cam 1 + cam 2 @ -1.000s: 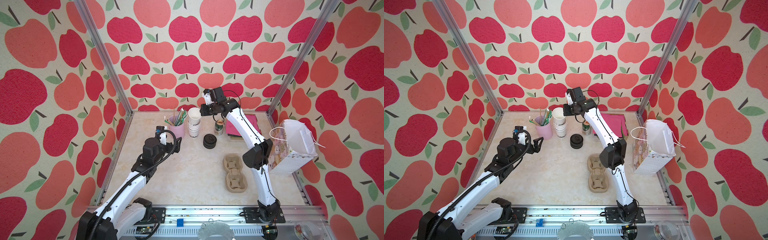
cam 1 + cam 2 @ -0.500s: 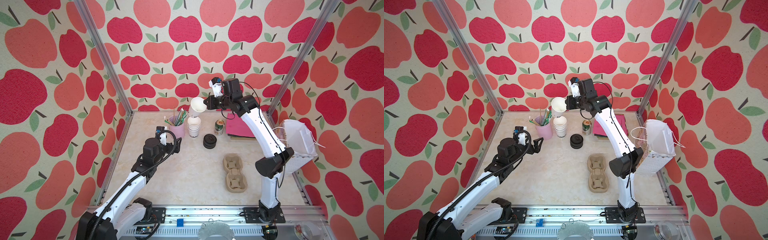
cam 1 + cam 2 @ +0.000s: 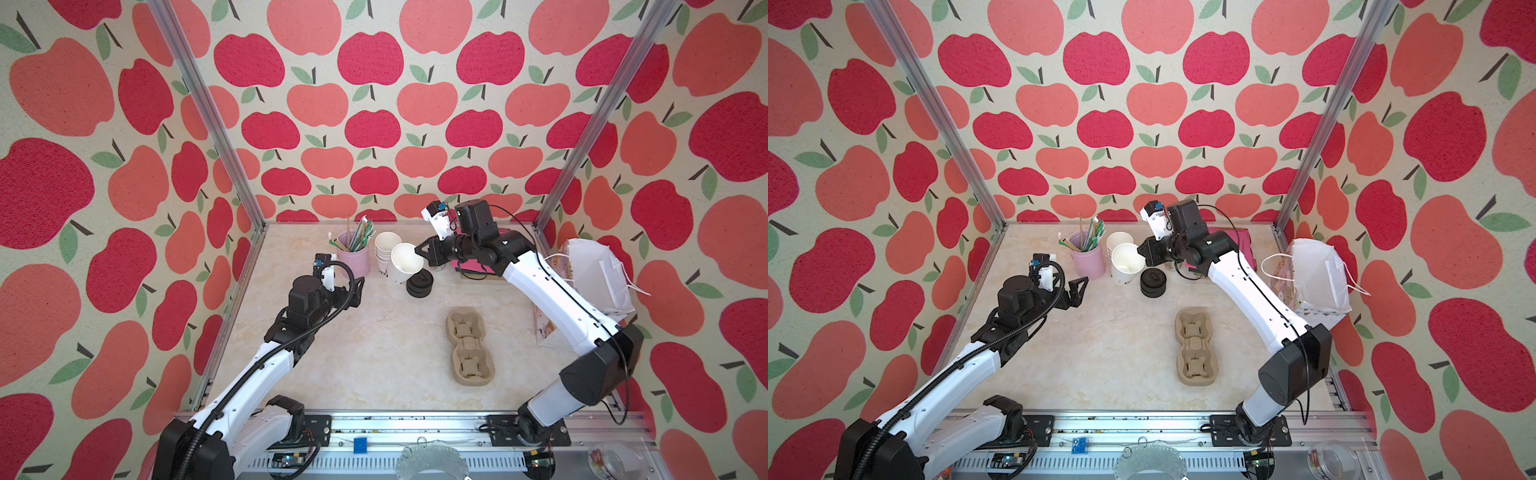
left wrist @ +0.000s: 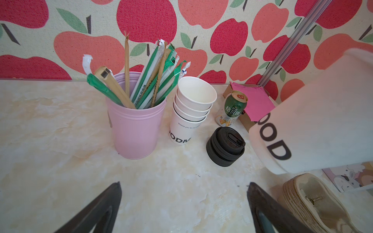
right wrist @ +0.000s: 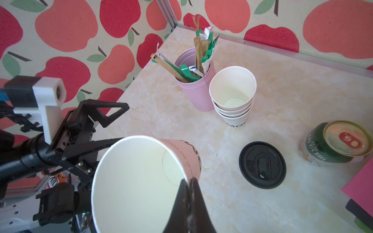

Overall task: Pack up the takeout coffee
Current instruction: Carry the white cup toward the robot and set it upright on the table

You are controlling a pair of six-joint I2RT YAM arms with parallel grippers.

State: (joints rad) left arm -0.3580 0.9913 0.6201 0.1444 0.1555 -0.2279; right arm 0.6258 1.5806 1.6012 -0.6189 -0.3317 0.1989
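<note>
Pinching an empty paper cup [image 5: 137, 177], the right gripper [image 5: 188, 180] holds it tilted.

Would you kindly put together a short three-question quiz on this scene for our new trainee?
1. True or false: the right gripper pinches the rim of a lidless white paper cup held off the table.
2. The left gripper is: A open and empty; B shut and empty; C out of view.
3. How many pockets has the pulp cup carrier?
Key: 1 true; 2 A; 3 two.
</note>
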